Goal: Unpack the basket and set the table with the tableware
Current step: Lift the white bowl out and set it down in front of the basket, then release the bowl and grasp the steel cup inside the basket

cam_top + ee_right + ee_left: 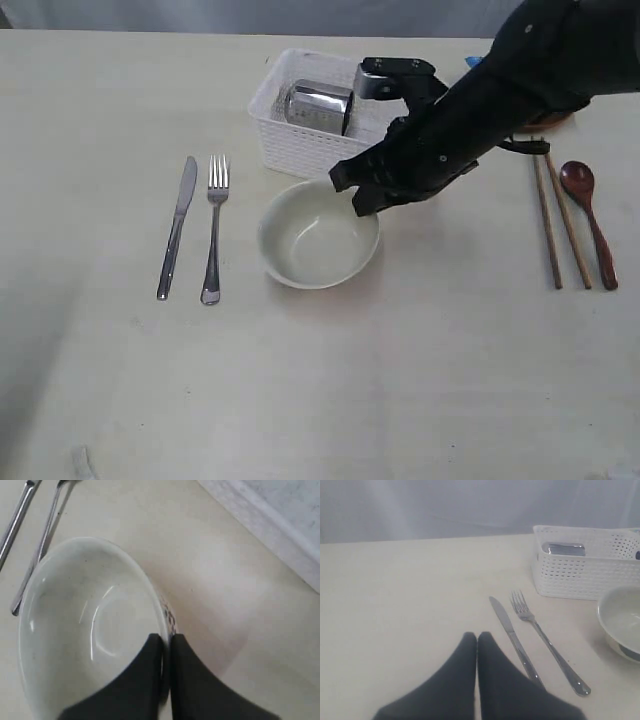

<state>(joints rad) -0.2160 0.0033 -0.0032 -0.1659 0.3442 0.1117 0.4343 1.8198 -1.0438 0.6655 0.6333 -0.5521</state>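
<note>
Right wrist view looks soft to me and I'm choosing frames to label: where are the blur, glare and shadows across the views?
Right wrist view: the bowl is soft, with curved glare streaks inside, and the basket is a blur. Left wrist view: hazy, the left gripper a featureless dark shape. Exterior view: sharpest; the cup glints, and the table darkens at lower left.

The table (400,390) lies open before the bowl (318,240); the basket (300,150) stands just behind it

behind the upright cream bowl (305,245) stands the white lattice basket (300,150), a steel cup (318,105) on its side inside. knife (177,225) and fork (213,225) lie left of the bowl, chopsticks (555,225) and wooden spoon (588,215) right.
</note>
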